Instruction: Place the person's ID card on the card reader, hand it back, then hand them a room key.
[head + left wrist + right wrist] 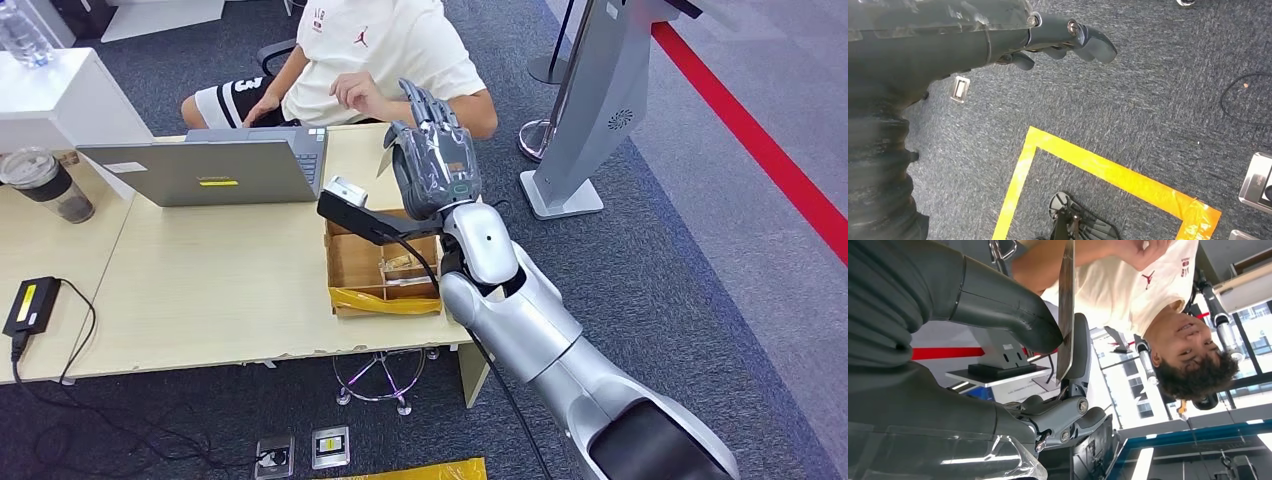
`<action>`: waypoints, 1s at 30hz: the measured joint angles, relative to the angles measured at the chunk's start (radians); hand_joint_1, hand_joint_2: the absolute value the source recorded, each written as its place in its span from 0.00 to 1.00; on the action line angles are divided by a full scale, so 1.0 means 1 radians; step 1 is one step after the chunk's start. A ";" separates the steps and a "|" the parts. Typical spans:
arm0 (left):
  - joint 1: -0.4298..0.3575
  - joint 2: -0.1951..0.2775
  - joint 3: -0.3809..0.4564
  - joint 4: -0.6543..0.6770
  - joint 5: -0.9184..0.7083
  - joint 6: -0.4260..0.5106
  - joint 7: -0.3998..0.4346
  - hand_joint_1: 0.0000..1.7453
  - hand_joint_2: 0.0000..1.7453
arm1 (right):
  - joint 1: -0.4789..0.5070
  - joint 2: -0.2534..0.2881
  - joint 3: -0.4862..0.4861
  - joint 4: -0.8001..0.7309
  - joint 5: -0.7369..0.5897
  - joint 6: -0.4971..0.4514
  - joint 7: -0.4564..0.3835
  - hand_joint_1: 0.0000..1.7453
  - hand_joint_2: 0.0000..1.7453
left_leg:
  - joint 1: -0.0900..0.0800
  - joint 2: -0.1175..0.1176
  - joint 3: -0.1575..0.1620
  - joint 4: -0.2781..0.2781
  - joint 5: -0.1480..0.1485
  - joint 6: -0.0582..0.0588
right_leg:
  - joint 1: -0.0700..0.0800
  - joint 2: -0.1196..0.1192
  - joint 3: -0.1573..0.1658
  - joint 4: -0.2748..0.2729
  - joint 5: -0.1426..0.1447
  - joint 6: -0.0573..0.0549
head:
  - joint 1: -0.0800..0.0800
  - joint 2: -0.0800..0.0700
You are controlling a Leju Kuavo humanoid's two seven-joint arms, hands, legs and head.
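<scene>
Right hand: my right hand pinches the card between thumb and a finger, edge-on to the wrist camera.
Card: raised above the desk's far edge, long axis pointing toward the person.
Person's hand: just beyond it, near.
Left hand: my left hand hangs over carpet, fingers loosely apart, holding nothing.
Next: I judge a short reach forward.

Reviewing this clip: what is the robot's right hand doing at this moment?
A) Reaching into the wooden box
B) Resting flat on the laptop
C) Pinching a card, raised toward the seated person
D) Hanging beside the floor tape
C: the right hand is raised toward the person, pinching the card between thumb and fingers.
</scene>
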 joint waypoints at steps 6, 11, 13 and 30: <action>0.000 0.000 -0.008 0.000 0.000 -0.004 -0.002 0.00 1.00 | 0.009 -0.015 -0.001 -0.012 0.007 0.002 0.015 1.00 1.00 | 0.000 0.000 0.000 0.000 0.000 0.000 | 0.000 0.000 0.000 0.000 0.000 0.000 | 0.000 0.000; 0.001 0.001 -0.010 0.000 0.005 -0.010 -0.010 0.00 1.00 | 0.029 -0.047 -0.018 -0.033 0.004 0.003 0.032 1.00 1.00 | 0.000 0.000 0.000 0.001 0.000 0.000 | 0.000 0.000 0.000 0.000 0.000 0.000 | 0.000 0.000; 0.002 0.001 -0.011 0.000 0.008 -0.013 -0.011 0.00 1.00 | 0.041 -0.065 -0.032 -0.043 -0.005 0.001 0.035 1.00 1.00 | 0.000 0.000 0.000 0.001 0.000 0.000 | 0.000 0.000 0.000 0.000 0.000 0.000 | 0.000 0.000; 0.006 0.010 -0.017 0.000 0.032 -0.008 -0.011 0.00 1.00 | 0.149 -0.173 -0.126 -0.097 -0.053 -0.040 0.026 1.00 1.00 | 0.000 0.001 0.000 0.001 0.000 0.000 | 0.000 0.000 0.000 0.000 0.000 0.000 | 0.000 0.000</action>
